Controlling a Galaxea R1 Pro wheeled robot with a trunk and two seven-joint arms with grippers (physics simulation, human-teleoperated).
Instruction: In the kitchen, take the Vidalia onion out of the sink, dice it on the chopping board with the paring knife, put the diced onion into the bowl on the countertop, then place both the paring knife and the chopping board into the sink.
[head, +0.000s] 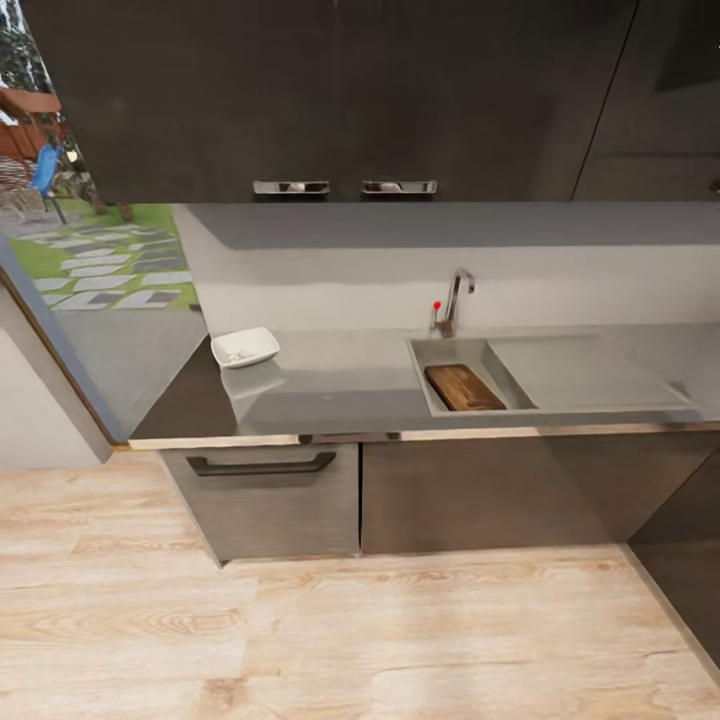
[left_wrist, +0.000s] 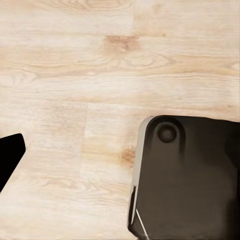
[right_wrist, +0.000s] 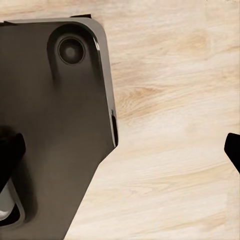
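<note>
A: Where's the chopping board (head: 464, 387)?

B: Inside the sink (head: 446, 352), lying in the basin toward its front edge; it's dark brown wood with visible grain and rounded corners, and it takes up much of the basin floor; I can't make out a knife there.

A: And the sink itself?

B: Grey steel, a rectangular basin with a flat draining panel (head: 583, 372) beside it; the curved chrome tap (head: 455, 298) with its red knob stands behind the basin against the wall.

A: The bowl (head: 244, 346)?

B: White, glossy, shallow and square with rounded corners; it sits on the countertop (head: 340, 385) well apart from the sink, toward the left end; something pale lies inside it, too small to tell what.

A: The claws?

B: Both wrist views look down at the light wooden floor (head: 300, 640) and the robot's dark base (left_wrist: 190, 175); only dark finger edges show at the margins, so I can't tell whether either is spread or pressed together.
</note>
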